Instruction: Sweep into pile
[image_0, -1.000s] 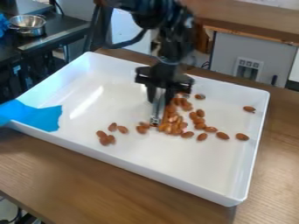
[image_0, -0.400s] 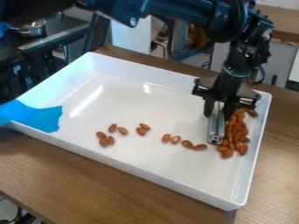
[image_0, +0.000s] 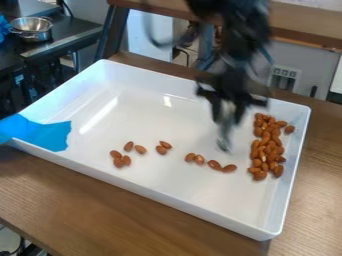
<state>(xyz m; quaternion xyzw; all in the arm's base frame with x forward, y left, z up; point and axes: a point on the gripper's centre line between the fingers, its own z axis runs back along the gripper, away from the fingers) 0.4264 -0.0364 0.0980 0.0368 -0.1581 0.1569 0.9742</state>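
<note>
In the camera view, the gripper (image_0: 228, 118) has its jaws clamped on a blurred metal bar (image_0: 224, 138) above the white tray (image_0: 194, 186). The almond pile (image_0: 266, 150) lies right of the jaws; loose almonds (image_0: 214, 164) lie nearer the camera and leftward.

On my cam I see prob. a lab w/ a kitchen bit: black robot arm (image_0: 242, 40), shiny round metal pot (image_0: 31, 30) on a black counter (image_0: 72, 31), brown wood table (image_0: 120, 210).
</note>
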